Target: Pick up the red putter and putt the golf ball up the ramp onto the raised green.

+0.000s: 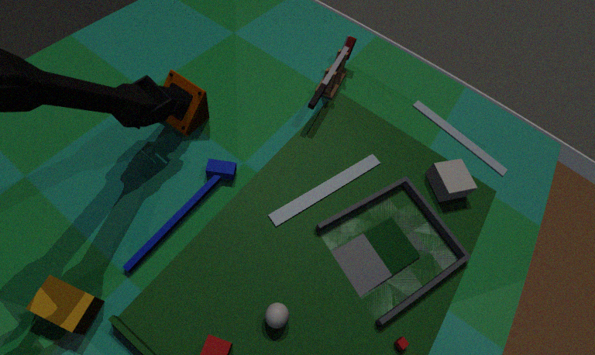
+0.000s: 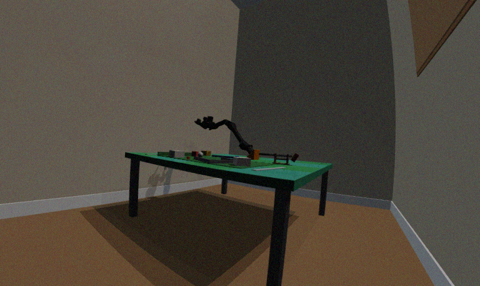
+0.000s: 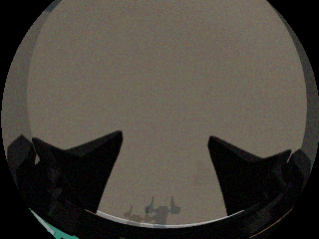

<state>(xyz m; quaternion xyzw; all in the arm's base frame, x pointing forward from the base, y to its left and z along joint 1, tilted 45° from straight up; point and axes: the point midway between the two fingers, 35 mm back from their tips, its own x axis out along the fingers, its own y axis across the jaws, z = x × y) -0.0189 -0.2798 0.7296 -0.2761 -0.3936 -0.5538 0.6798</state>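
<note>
While the arm (image 2: 233, 131) reached high above the table (image 2: 304, 175), its gripper (image 3: 165, 153) hung wide open, holding nothing and facing a bare wall. The red putter (image 1: 333, 73) lay propped on a small wooden stand (image 1: 334, 84) at the far side of the dark green mat (image 1: 228, 263), its red head (image 1: 349, 41) at the far end and its dark grip at the near end. The golf ball (image 1: 276, 314) sat on the mat near the bottom edge, well apart from the putter. To the ball's right stood the raised green (image 1: 391, 245) with its grey ramp (image 1: 360, 263), enclosed on the far and right sides by a dark grey wall (image 1: 438, 222). A grey bar (image 1: 323, 189) lay between the putter and that enclosure. A blue putter (image 1: 177, 215) lay to the left of the mat. A grey block (image 1: 452, 179) and a second grey bar (image 1: 459, 137) sat further right. Two red cubes (image 1: 215, 346), a green bar (image 1: 130, 333) and an orange-and-yellow block (image 1: 64, 304) lay along the near edge.
</note>
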